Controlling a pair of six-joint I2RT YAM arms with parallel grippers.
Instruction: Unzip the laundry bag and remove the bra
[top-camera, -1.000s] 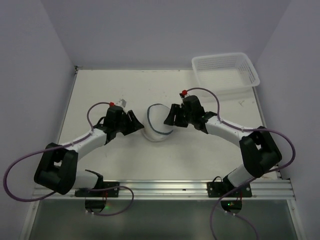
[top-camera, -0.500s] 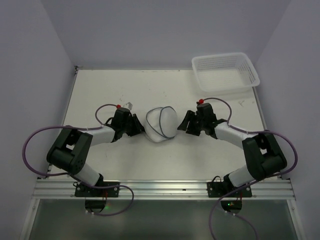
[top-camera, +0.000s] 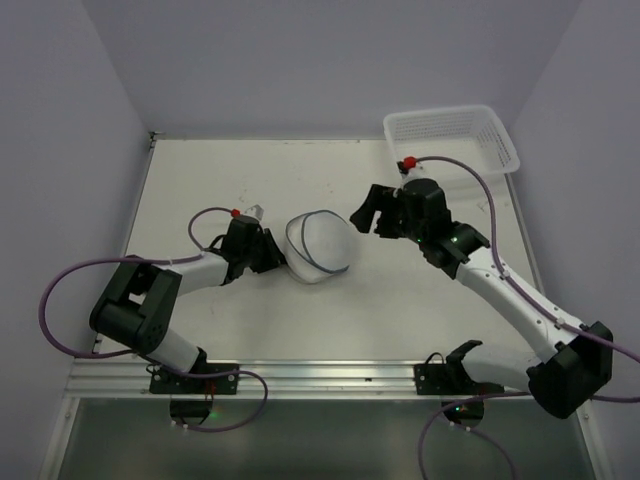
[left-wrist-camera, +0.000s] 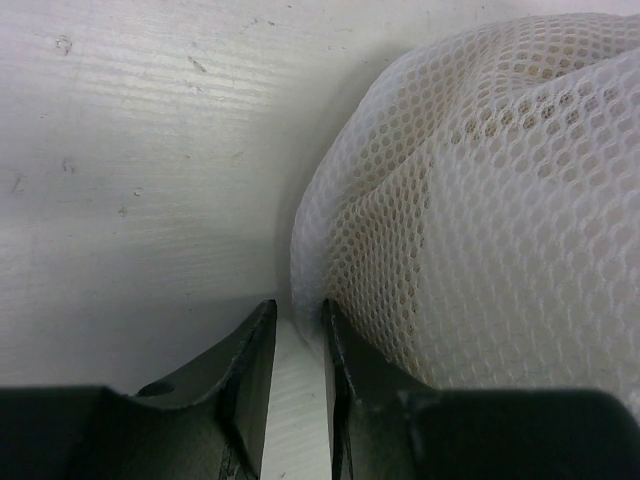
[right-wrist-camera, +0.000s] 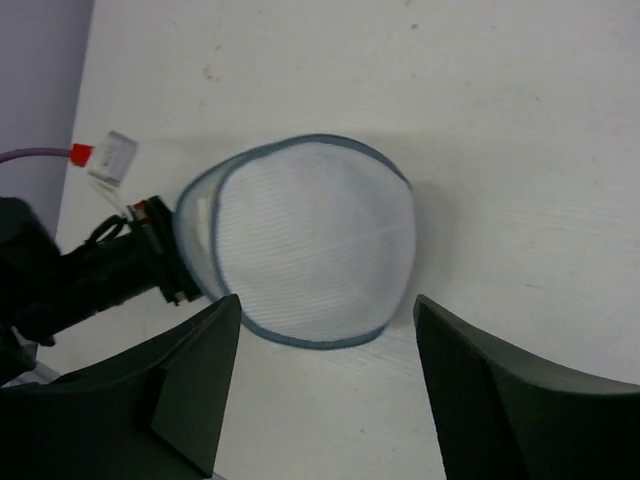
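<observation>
The laundry bag (top-camera: 320, 247), a white mesh dome with a blue-grey zipper rim, lies mid-table. It also shows in the right wrist view (right-wrist-camera: 310, 240). My left gripper (top-camera: 276, 255) is low at the bag's left edge. In the left wrist view its fingers (left-wrist-camera: 255, 350) stand close together, with a fold of the bag's mesh (left-wrist-camera: 470, 200) at their tips (left-wrist-camera: 298, 310). Tan fabric (left-wrist-camera: 395, 230) shows through the mesh; the bra is otherwise hidden. My right gripper (top-camera: 365, 212) is open and empty, raised above the bag's right side (right-wrist-camera: 327, 300).
A white plastic lattice basket (top-camera: 455, 140) stands at the far right corner of the table. The enclosure walls rise close on the left, back and right. The left arm's purple cable loops over the table's left side (top-camera: 60, 300).
My right gripper has lifted off the table and pulled back from the bag's right side. My left gripper has lowered at the bag's left edge and narrowed.
</observation>
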